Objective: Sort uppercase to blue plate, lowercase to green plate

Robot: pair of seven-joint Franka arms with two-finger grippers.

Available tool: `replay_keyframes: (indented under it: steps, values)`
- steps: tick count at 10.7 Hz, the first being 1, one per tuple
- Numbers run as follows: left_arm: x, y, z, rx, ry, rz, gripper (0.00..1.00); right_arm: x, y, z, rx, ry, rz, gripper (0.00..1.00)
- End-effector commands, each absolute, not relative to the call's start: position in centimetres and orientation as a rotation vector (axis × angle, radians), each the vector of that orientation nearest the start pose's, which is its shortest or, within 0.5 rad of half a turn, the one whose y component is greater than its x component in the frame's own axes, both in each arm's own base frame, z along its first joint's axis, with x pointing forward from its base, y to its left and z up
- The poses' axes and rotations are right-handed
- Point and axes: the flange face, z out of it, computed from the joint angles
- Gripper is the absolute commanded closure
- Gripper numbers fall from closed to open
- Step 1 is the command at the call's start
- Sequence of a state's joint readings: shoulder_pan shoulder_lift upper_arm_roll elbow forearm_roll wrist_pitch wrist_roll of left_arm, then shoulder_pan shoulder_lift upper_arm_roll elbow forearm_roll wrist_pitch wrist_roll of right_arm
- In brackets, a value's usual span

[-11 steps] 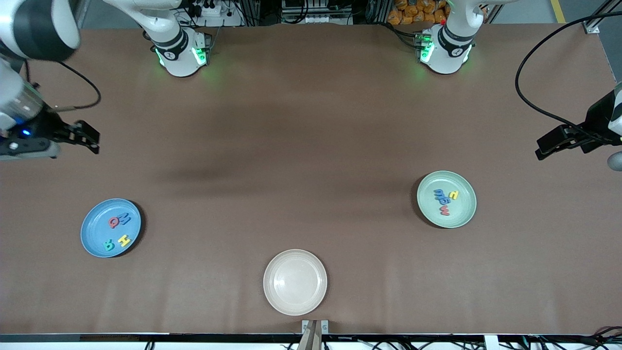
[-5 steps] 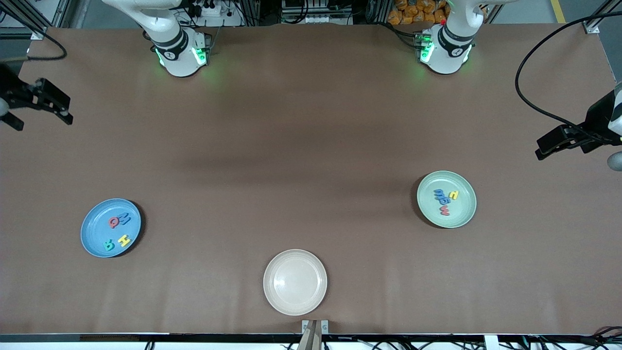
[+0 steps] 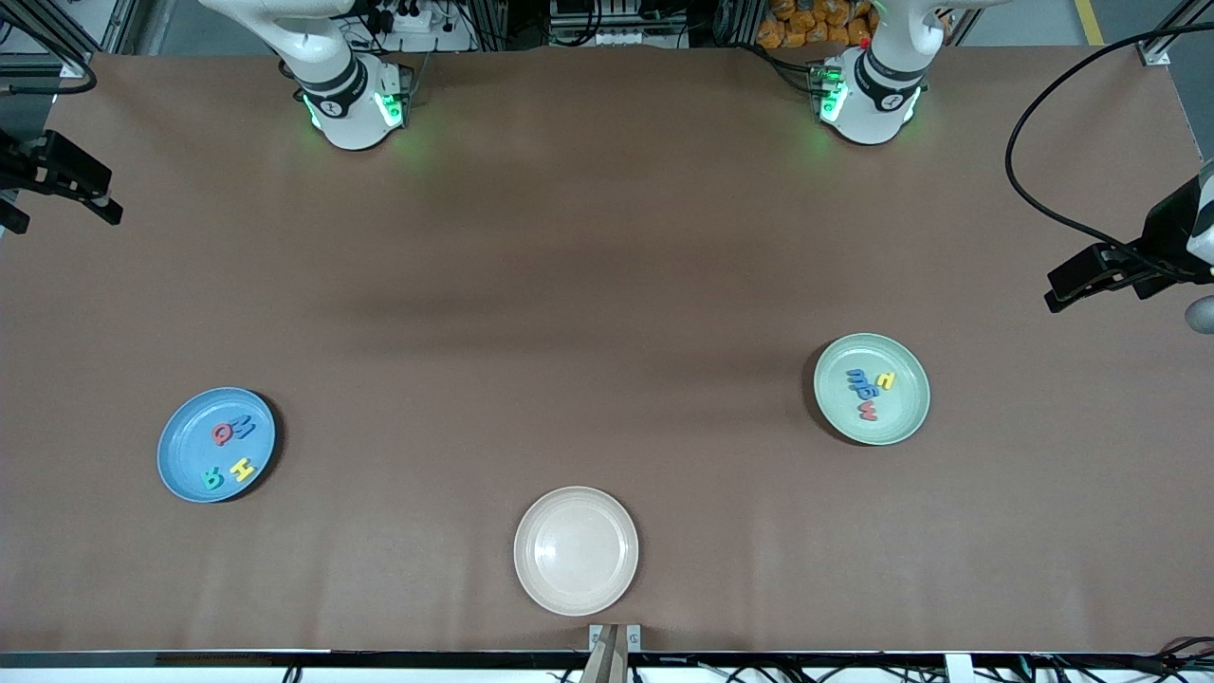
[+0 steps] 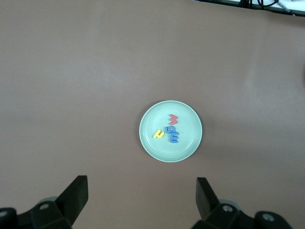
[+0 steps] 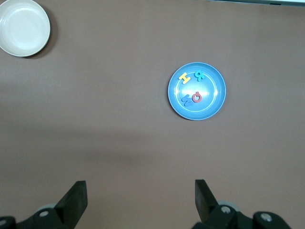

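Brown table (image 3: 607, 285), blue plate (image 3: 180, 465), green plate (image 3: 906, 417), cream-white plate (image 3: 576, 550) nearest the front camera, seemingly empty

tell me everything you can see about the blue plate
The blue plate is round, shallow and sky-blue, with a smooth low rim. It sits flat on the brown table toward the right arm's end. In it lie four foam letters: red Q, blue M, teal-green R and yellow H. No gripper touches it.

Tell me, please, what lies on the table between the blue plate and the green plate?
Only bare table; the front view shows this. The cream-white plate sits nearer the camera than the blue plate and green plate.
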State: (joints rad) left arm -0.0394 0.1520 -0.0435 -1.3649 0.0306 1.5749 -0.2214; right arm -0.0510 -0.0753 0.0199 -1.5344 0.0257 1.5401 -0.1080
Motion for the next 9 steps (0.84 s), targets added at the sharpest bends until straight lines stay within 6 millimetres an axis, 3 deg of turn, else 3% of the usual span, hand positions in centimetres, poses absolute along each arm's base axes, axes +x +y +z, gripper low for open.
replay_keyframes:
  steps: [1,9]
  values:
    - [59.6,-4.5,63.8,-3.142,-0.223,-0.091,0.0,52.8,-1.5,68.4,-3.113,-0.083,-0.12,0.0]
    - [59.8,-4.2,63.5,-3.14,-0.23,-0.081,0.0,52.5,-2.6,67.8,-3.111,-0.051,-0.056,0.0]
